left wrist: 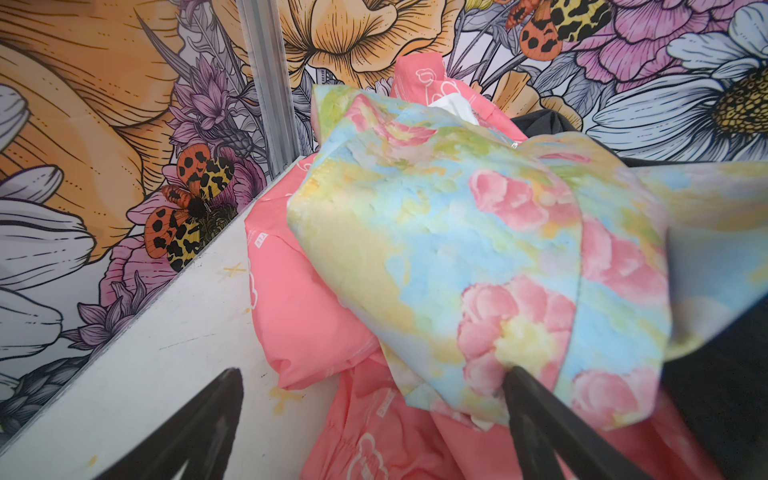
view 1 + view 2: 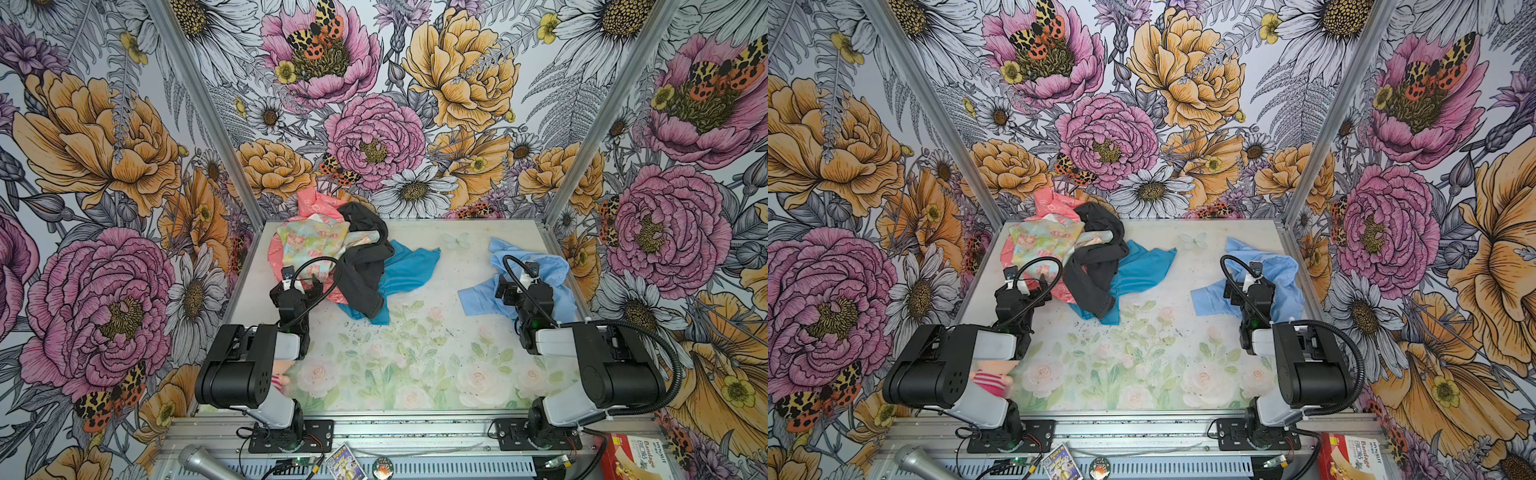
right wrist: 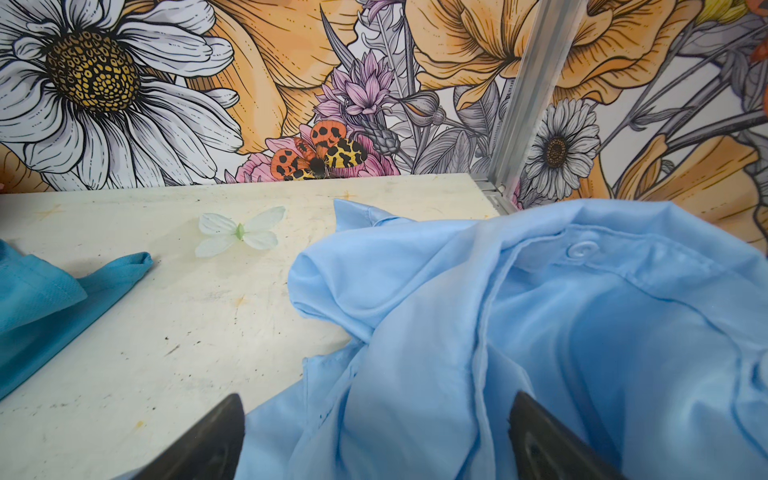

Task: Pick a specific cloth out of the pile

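The cloth (image 2: pixel 478 296) (image 2: pixel 1209 297), a light sky-blue shirt with collar and buttons, lies crumpled at the table's right side, apart from the pile. My right gripper (image 2: pixel 517 286) (image 2: pixel 1246 286) (image 3: pixel 378 398) hovers open over it, and blue fabric (image 3: pixel 498 332) lies below the spread jaws without being pinched. The pile (image 2: pixel 324 245) (image 2: pixel 1050 245) sits at the back left: coral pink, pastel floral, black and teal garments. My left gripper (image 2: pixel 297 286) (image 2: pixel 1023 289) (image 1: pixel 372 374) stands open at the pile's near edge. One finger rests against the floral piece (image 1: pixel 457 249) and coral fabric shows between the jaws.
A black garment (image 2: pixel 365 266) drapes over a teal one (image 2: pixel 409 268) (image 3: pixel 41 291) that spreads toward the table's middle. A pale butterfly (image 2: pixel 455 240) (image 3: pixel 239 232) lies at the back. Aluminium posts (image 1: pixel 270 83) (image 3: pixel 523 104) stand at the rear corners. A microphone (image 2: pixel 199 459) and a red box (image 2: pixel 636 457) lie in front.
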`<state>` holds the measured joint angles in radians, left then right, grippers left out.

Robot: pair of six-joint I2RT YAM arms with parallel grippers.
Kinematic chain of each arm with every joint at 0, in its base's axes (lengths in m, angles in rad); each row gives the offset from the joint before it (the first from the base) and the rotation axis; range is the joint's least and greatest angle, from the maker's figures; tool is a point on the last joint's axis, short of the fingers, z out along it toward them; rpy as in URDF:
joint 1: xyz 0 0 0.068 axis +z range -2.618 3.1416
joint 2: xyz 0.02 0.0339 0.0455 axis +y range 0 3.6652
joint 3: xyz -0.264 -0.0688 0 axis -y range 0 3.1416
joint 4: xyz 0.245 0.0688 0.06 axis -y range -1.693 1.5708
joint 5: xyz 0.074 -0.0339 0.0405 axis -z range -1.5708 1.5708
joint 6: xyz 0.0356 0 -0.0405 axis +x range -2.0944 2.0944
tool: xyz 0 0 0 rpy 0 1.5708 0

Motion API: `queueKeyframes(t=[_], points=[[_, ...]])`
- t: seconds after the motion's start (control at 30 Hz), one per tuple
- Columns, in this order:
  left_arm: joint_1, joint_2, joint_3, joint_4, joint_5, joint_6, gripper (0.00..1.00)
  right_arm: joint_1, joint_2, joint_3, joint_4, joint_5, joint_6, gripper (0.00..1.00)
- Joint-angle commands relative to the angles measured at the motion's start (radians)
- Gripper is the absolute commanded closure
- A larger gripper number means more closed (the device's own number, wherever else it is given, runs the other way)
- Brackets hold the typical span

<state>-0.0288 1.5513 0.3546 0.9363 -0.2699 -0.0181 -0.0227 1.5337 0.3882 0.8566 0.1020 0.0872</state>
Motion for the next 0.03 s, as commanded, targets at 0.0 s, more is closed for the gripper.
queueKeyframes(t=[0.0], points=[[-0.002, 0.0, 0.011, 0.03, -0.014, 0.013, 0.01, 0.003, 0.003, 0.005, 0.014, -0.013, -0.007, 0.0]])
